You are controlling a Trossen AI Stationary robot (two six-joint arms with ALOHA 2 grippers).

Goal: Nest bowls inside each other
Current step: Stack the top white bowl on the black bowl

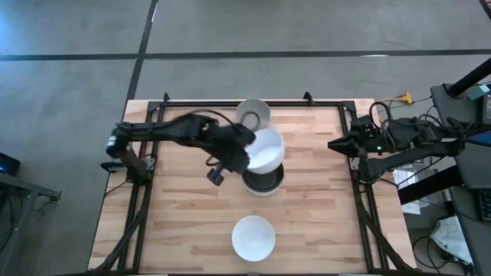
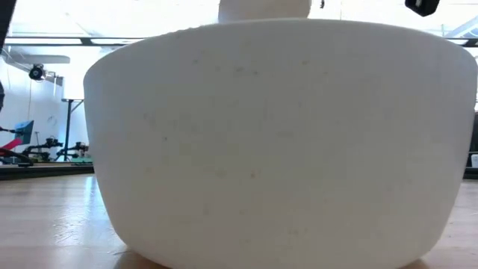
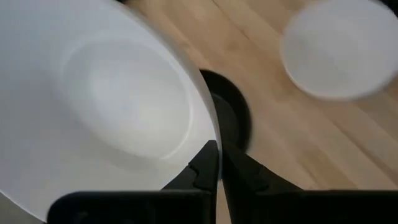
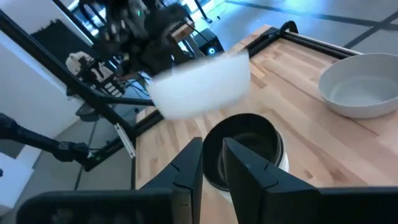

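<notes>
Left gripper pinches the rim of a white bowl, held tilted above the black bowl at table centre. Right gripper parked at the right edge, jaws narrowly parted, empty. Low view: mostly a near white bowl, probably the front one. High view adds a grey bowl behind. No readable writing.

The left gripper is clamped on the rim of a white bowl, its fingers pressed tight together over the edge. Beyond that rim a black bowl sits on the wooden table, and farther off lies another white bowl, apart from both.
</notes>
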